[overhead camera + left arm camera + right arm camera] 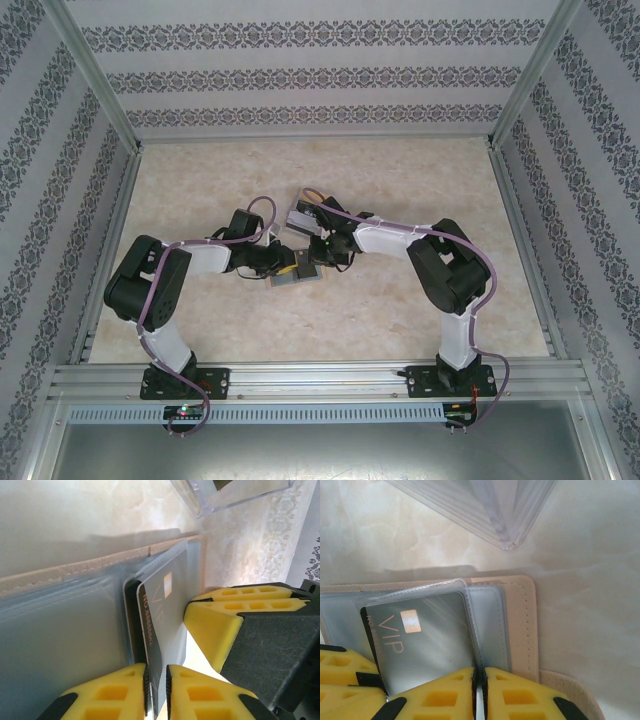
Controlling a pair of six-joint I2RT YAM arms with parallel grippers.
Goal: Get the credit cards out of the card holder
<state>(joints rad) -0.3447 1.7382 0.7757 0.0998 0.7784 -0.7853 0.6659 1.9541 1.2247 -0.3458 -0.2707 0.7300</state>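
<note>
Left tool (156, 669) is pinching narrow on the near edge of a dark credit card (152, 630), its yellow pads sitting close on either face. Right tool (479, 672) is clamping, almost fully closed, on the edge of the card holder (520, 625), apparently on a clear sleeve (487, 615) beside the card; in the overhead view the two tools are working just beside each other near the middle of the tabletop (420, 190).

The card, showing a chip and the letters VIP in the right wrist view, is lying mostly inside its sleeve, with one corner reaching toward the left tool; the holder is lying open, its tan stitched border framing the sleeves; whether it is resting flat on the tabletop I cannot tell; a clear plastic box (495, 510) is sitting just beyond it.

By my judgement, this card's extraction is barely under way; whether the other sleeves are carrying cards I cannot tell. The next move is calling for a straight pull by the left tool along the card's plane, out through the sleeve's mouth, while the right tool is pinning the holder; a skewed pull is likely to jam the card or drag the holder along.
</note>
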